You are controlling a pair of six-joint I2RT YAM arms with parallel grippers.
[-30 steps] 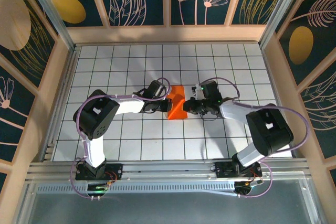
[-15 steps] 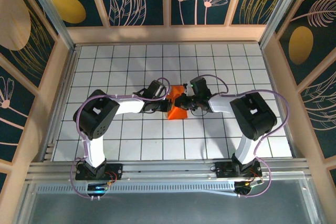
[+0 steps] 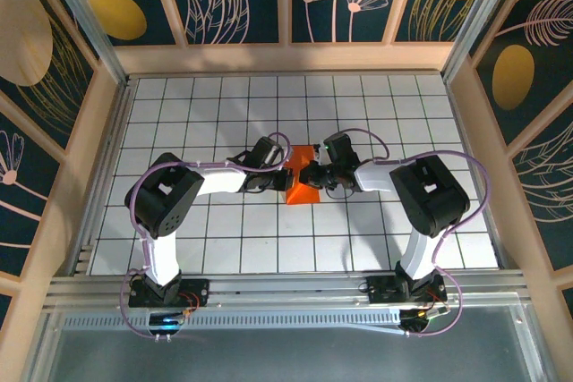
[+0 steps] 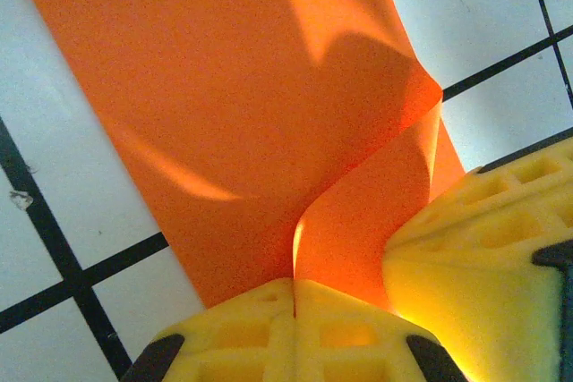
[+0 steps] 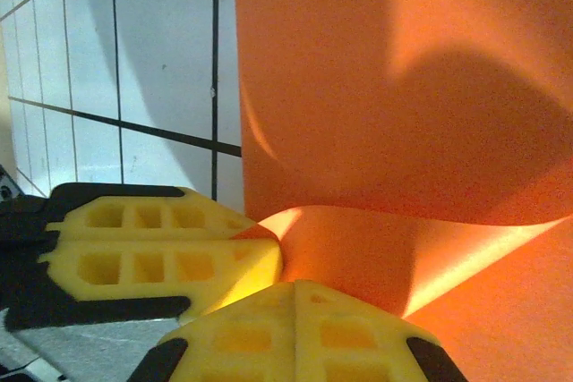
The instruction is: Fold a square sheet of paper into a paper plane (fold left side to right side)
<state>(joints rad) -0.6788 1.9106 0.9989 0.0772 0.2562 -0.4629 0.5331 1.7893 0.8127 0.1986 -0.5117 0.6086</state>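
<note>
- The orange sheet of paper [image 3: 302, 178] lies near the middle of the white gridded table [image 3: 215, 114], between the tips of the two arms.
- From above, the sheet looks like a narrow strip, wider at its near end. Part of it is hidden under the two grippers.
- The left gripper [image 3: 285, 176] reaches the sheet from the left, and the right gripper [image 3: 312, 174] comes in from the right. Their tips are just beside each other over the paper.
- In the left wrist view, the left gripper's yellow fingers [image 4: 242, 333] are pressed together. A raised fold of the paper runs down into the seam between them, so they are pinching the sheet.
- This fold stands up from the flat part of the sheet and curls over to the right, where it touches a yellow finger of the right gripper [image 4: 483, 248].
- In the right wrist view, the right gripper's own fingers [image 5: 349, 333] are also pressed together, with the lifted, curved flap of paper meeting their tips.
- The left gripper's fingers [image 5: 152, 257] lie at the left of that view, touching the same flap.
- The rest of the sheet lies flat on the table beyond the fingers.
</note>
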